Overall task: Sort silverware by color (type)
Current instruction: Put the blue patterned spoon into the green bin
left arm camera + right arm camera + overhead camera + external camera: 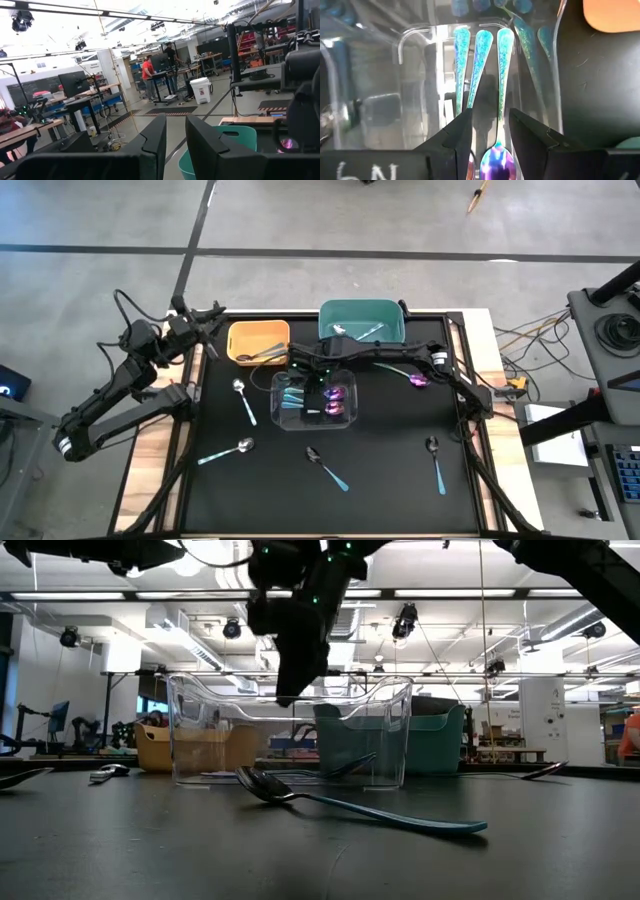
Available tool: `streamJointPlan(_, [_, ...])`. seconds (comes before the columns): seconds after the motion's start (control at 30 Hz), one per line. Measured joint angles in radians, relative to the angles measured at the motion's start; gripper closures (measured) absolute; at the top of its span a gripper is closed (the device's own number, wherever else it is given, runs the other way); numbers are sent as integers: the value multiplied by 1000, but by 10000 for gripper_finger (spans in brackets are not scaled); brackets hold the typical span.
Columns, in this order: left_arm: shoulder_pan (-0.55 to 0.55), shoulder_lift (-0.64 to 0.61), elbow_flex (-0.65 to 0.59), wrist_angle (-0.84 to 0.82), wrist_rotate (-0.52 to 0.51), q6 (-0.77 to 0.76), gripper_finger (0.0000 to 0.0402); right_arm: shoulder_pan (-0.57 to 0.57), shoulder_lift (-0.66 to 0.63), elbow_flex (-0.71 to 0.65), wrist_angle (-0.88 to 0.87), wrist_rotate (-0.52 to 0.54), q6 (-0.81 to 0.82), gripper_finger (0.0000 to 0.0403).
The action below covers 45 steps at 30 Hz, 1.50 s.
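Note:
A clear bin [280,380] stands mid-table with several spoons in it, their handles teal [479,60] and their bowls purple [496,159]. My right gripper [490,117] hangs open just above this bin [390,730], slanting down, with nothing between its fingers. Loose silverware lies flat on the black mat: two silver-bowled spoons [243,400] [225,450], two dark-bowled ones [327,467] [436,463] and a purple one [415,377]. My left gripper [175,135] waits raised at the table's far left corner [212,315], narrowly open and empty.
An orange bin [240,332] with a spoon in it and a teal bin [345,312] with silver spoons stand along the far edge, behind the clear bin. The right arm [400,360] stretches across from the table's right side. People stand in the room beyond the table.

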State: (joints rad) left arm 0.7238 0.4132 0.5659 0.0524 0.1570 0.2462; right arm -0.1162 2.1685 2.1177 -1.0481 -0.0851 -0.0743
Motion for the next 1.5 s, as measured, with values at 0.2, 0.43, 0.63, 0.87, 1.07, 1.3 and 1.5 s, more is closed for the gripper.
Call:
streamJointPlan(0.2, [0, -3, 6, -15, 0, -71, 348, 3, -36, 34, -65, -1, -129, 285])
streamJointPlan(0.43, [-1, -6, 10, -97, 6, -257, 348, 2, -145, -28, -72, 9, -244, 308])
streamJointPlan(0.63, [-3, 10, 10, -90, 88, -459, 356, -21, -275, -125, -38, 10, -294, 329])
streamJointPlan(0.87, [-11, 54, 10, -108, 123, -618, 364, -32, -463, -342, 134, 9, -270, 339])
streamJointPlan(1.07, [-69, 99, 10, -123, 123, -685, 364, -34, -611, -529, 273, 10, -185, 340])
streamJointPlan(1.3, [-173, 148, 10, -121, 123, -744, 364, -33, -728, -678, 371, 18, -126, 340])
streamJointPlan(1.5, [-245, 198, 36, -147, 123, -750, 364, -32, -760, -759, 459, 21, -72, 340])
